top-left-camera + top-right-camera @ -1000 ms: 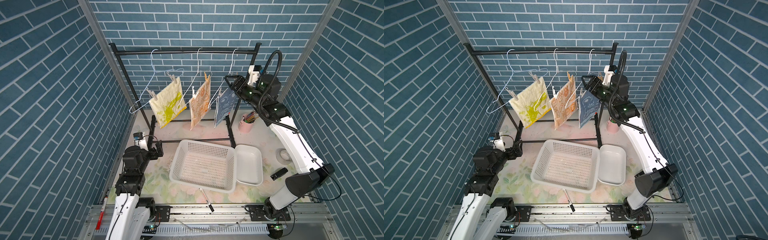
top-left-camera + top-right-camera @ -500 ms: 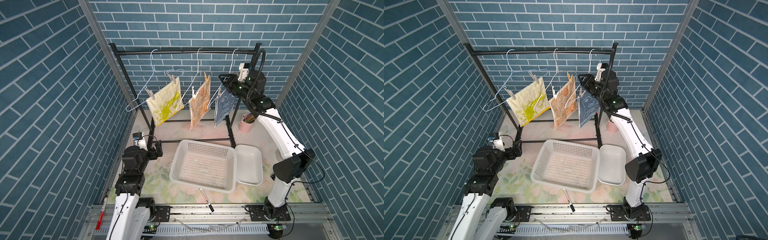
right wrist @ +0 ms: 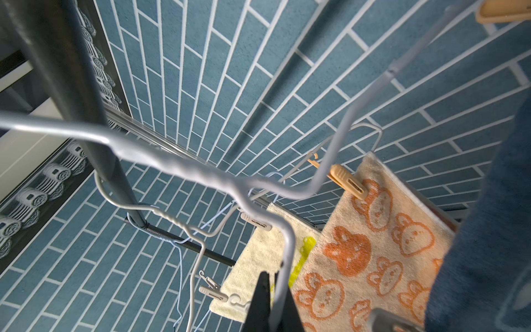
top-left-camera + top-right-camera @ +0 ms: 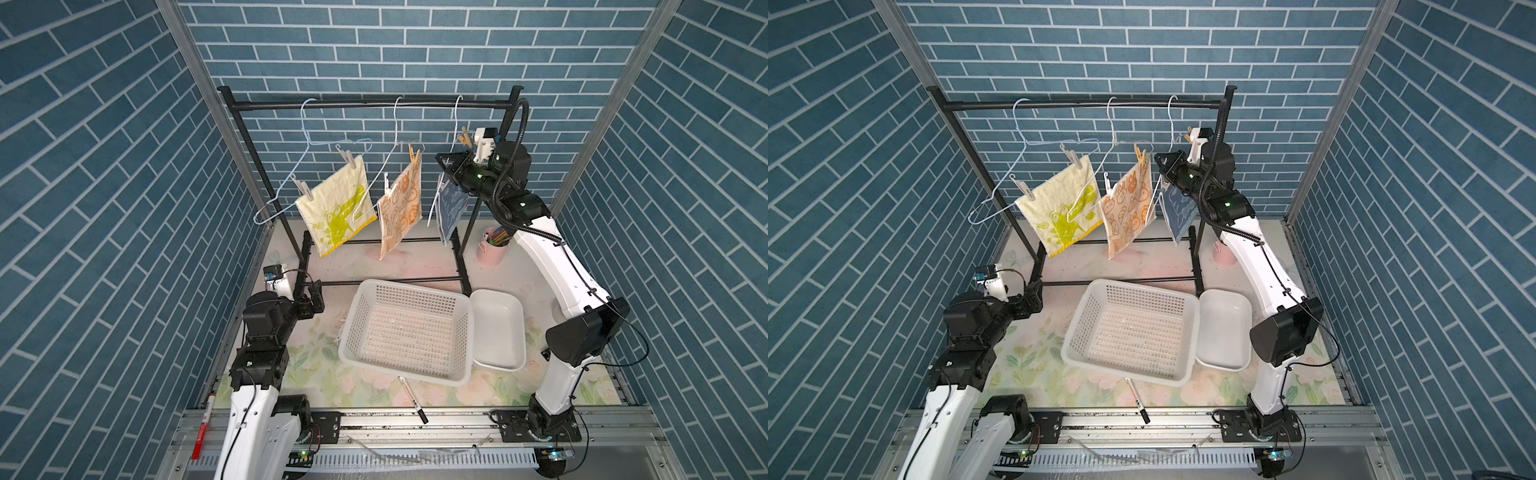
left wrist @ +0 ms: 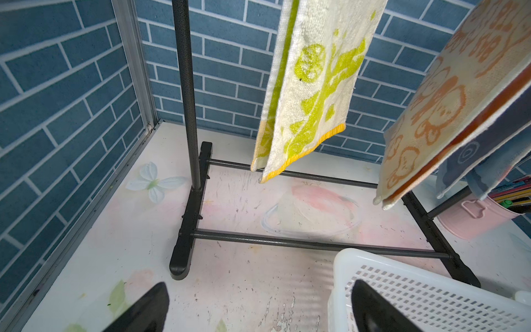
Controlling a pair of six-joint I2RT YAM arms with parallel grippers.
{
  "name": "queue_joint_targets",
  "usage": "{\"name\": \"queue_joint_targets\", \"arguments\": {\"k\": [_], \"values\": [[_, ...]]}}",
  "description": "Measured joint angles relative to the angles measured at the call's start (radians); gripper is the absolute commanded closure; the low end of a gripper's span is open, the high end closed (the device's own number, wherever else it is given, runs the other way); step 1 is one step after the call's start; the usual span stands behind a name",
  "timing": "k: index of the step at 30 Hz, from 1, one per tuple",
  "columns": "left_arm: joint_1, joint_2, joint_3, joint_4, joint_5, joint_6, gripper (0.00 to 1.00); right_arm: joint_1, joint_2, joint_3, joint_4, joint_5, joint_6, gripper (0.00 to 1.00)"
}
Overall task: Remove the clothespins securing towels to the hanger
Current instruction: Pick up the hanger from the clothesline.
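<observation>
Right gripper (image 3: 277, 304): fingers pinched shut on the wire hanger (image 3: 184, 169) of the blue towel (image 4: 452, 205). Its tan clothespin (image 4: 465, 139), roughly upright, sits at one o'clock from them in a top view. Left gripper (image 4: 316, 293), low over the worktop (image 4: 316, 374), is spread wide, empty and farther off.

Clothespins (image 4: 348, 157) on three hanging towels (image 4: 336, 208)

1. Hung from wire hangers (image 4: 308, 133) on the black rack (image 4: 365, 106): yellow towel (image 4: 332, 208), orange towel (image 4: 401, 208), blue towel (image 4: 451, 205).
2. Pinned with grey clothespins (image 4: 348, 157) on the yellow, a tan clothespin (image 4: 413, 154) on the orange.
3. Up at the blue towel's top edge: right gripper (image 4: 444, 160).
4. Low beside the rack's foot: left gripper (image 4: 316, 292).
5. In front of the rack: white basket (image 4: 407, 291), just beside white tray (image 4: 496, 292).
</observation>
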Motion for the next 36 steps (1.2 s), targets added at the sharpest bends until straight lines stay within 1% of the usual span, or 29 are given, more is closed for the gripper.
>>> {"name": "queue_joint_targets", "arguments": {"k": [9, 17, 24, 27, 30, 33, 36], "values": [[0.014, 0.0, -0.005, 0.008, 0.021, -0.008, 0.01, 0.003, -0.018, 0.011, -0.026, -0.092, -0.034, 1.0], [0.014, 0.0, -0.014, 0.016, 0.027, -0.009, 0.0, 0.012, -0.12, -0.043, -0.034, -0.156, -0.142, 1.0], [0.014, 0.0, -0.016, 0.017, 0.029, -0.009, 0.01, 0.013, -0.166, -0.058, -0.047, -0.198, -0.214, 1.0], [0.015, -0.001, -0.016, 0.024, 0.043, 0.0, 0.06, 0.013, -0.221, -0.132, -0.082, -0.227, -0.262, 1.0], [0.016, -0.009, -0.016, 0.039, 0.08, 0.022, 0.13, 0.013, -0.309, -0.22, -0.174, -0.245, -0.331, 1.0], [0.017, -0.026, -0.015, 0.064, 0.15, 0.049, 0.19, 0.013, -0.401, -0.273, -0.287, -0.249, -0.399, 1.0], [0.016, -0.042, 0.005, 0.067, 0.225, 0.073, 0.22, 0.01, -0.484, -0.281, -0.404, -0.266, -0.457, 1.0]]}}
